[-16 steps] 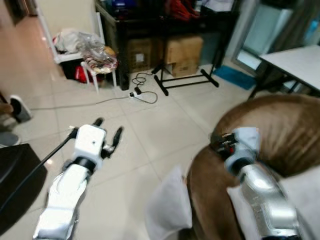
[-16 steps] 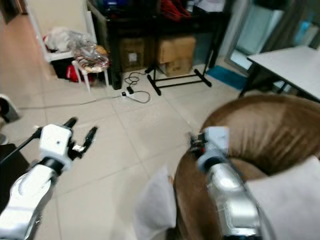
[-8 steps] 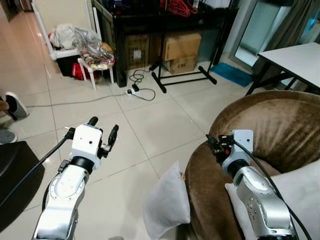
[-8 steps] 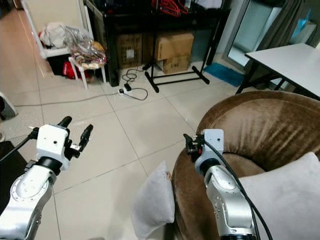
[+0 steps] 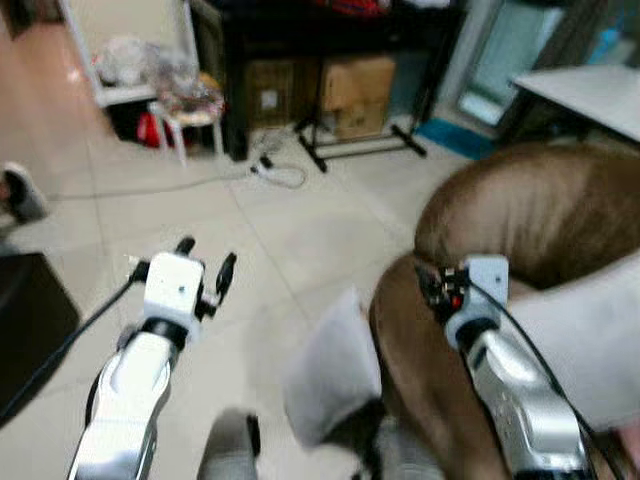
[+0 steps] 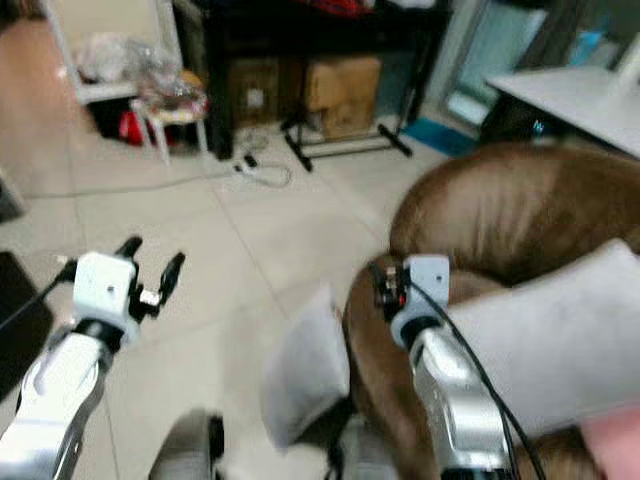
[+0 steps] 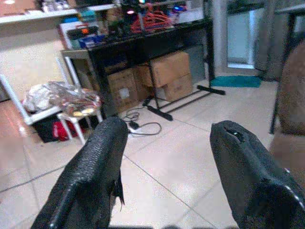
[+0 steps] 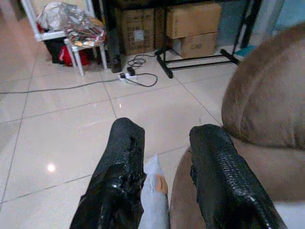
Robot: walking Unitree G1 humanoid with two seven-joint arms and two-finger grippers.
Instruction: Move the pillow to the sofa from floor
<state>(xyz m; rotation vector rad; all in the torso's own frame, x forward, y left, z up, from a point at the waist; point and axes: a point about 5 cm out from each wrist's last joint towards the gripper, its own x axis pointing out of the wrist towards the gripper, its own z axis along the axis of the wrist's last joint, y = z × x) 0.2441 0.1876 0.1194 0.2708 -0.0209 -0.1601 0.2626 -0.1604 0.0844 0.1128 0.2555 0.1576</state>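
Both head views are blurred, so edges of the pillow (image 5: 330,370) on the floor (image 5: 300,240) are soft; its lower end sinks into shadow beside the sofa (image 5: 520,220); a second cushion (image 6: 540,340) on the sofa runs off the picture's edge; items on the far dark desk (image 7: 157,36) are too small to tell.

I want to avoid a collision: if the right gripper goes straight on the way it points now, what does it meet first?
Probably nothing close. The right gripper, open above the sofa edge, points over the grey pillow toward bare floor tiles. Further on lie the power strip and cable. Depth is unclear.
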